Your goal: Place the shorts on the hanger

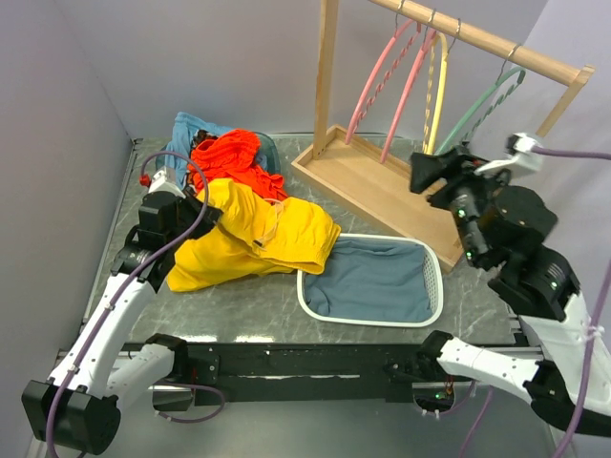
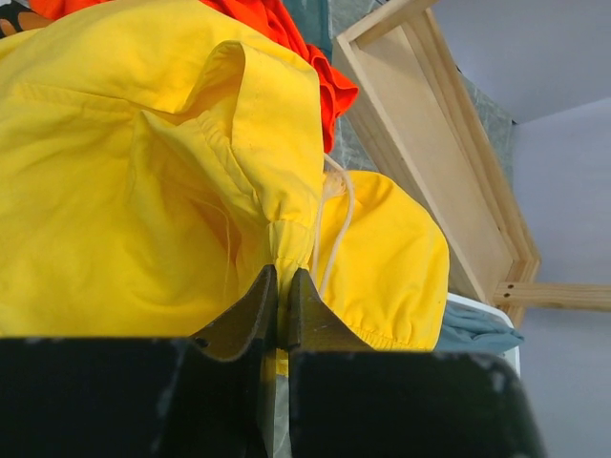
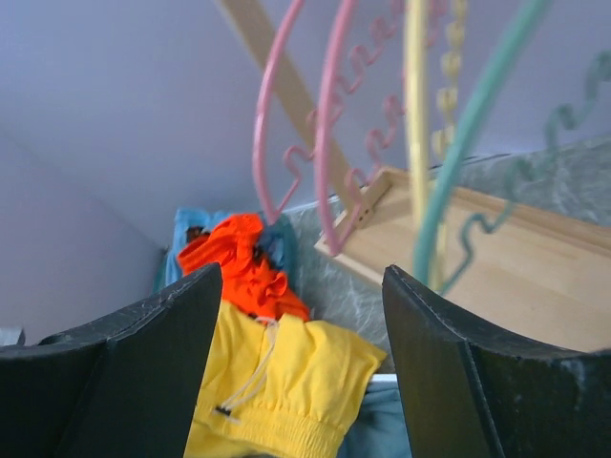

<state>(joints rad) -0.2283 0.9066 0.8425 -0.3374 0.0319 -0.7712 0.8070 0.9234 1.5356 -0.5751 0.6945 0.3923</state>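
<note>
View from above of 2 robot arms at the near edge of a dark marbled table (image 1: 239,310).

The shorts (image 1: 263,239), bright yellow, lie crumpled on the left half of the table. They are not on any hanger. Their right edge touches the rim of a white basket (image 1: 436,262) that holds a blue-grey cloth (image 1: 372,281). An orange-red garment (image 1: 234,157) is heaped just behind the shorts, partly over a light blue cloth (image 1: 186,127).

The left gripper (image 1: 202,208) is raised above the table, holding up the left part of the shorts. In its wrist view the 2 fingers are pressed together on a gathered fold of yellow fabric at the waistband, beside a pale drawstring (image 2: 339,215).

At the back right stands a wooden rack (image 1: 487,40) with a tray-like base. 4 hangers hang from its rail: 2 pink hangers (image 1: 377,81), then 1 yellow hanger (image 1: 439,91), then the hanger (image 1: 477,110), teal-green with a wavy inner bar, at the right end.

The right gripper (image 1: 427,172) is raised in the air, just in front of the teal hanger's lower left end. Its fingers stand wide apart with nothing between them. In its wrist view the teal arch crosses above the right finger; whether they touch cannot be told.
</note>
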